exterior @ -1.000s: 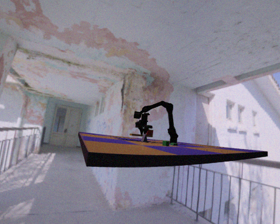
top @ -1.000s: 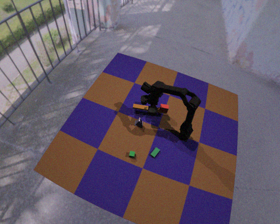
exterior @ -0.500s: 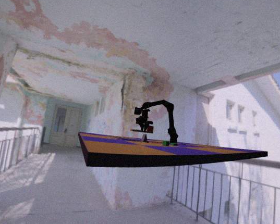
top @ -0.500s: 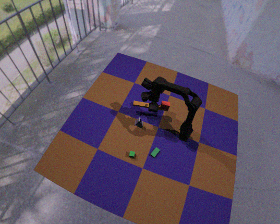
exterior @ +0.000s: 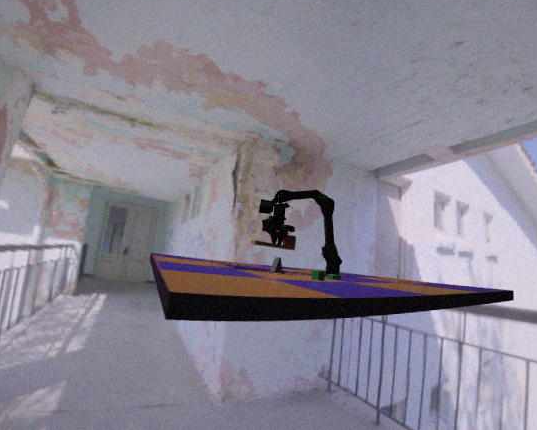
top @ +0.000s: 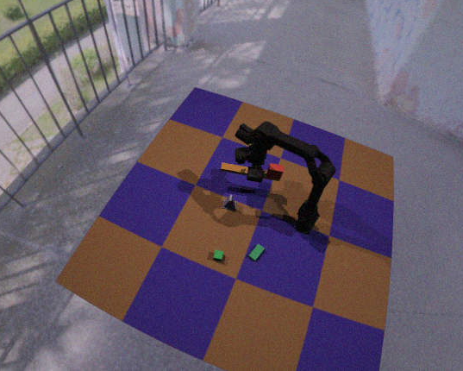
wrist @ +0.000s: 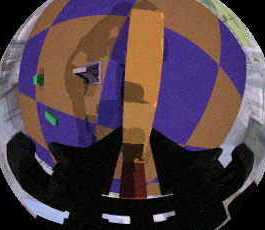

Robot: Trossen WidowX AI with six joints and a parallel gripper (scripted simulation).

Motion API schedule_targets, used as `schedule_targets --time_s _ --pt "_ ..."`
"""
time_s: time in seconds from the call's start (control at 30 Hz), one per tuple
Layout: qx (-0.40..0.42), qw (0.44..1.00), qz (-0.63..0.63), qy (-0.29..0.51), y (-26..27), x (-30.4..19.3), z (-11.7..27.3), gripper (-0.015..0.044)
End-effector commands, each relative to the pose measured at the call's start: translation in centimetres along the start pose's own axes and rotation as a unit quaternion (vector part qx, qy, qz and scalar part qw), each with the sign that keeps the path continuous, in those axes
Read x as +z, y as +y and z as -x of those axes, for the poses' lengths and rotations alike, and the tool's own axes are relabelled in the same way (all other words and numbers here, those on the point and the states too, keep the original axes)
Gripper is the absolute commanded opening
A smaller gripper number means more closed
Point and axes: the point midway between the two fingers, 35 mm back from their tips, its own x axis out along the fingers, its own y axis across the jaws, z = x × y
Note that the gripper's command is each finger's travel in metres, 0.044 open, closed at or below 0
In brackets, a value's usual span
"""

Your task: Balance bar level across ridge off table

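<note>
Matt, smooth orange bar here, and the ridge looks smooth, grey, almost metallic

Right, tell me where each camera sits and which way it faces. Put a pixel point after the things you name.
Top: high above, looking down on the checkered table [top: 190, 306] [exterior: 281, 307]; whole arm [top: 315, 190] [exterior: 329, 230] shows.
Exterior: low beside the table, looking nearly level; whole arm again.
Wrist: on the arm, looking past the dark jaws along the orange bar [top: 234, 167] [wrist: 145, 50].
Top and wrist share both green blocks [top: 218, 255] [top: 256, 252] [wrist: 38, 79] [wrist: 51, 118].
</note>
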Motion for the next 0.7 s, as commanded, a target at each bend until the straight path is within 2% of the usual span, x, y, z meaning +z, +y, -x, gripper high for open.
schedule_targets --time_s 0.0,0.67 --pt "0.0 1.0 0.001 -0.003 0.6 0.9 0.4 0.0" --pt "0.002 1.0 0.007 -0.006 5.2 6.5 0.7 0.0"
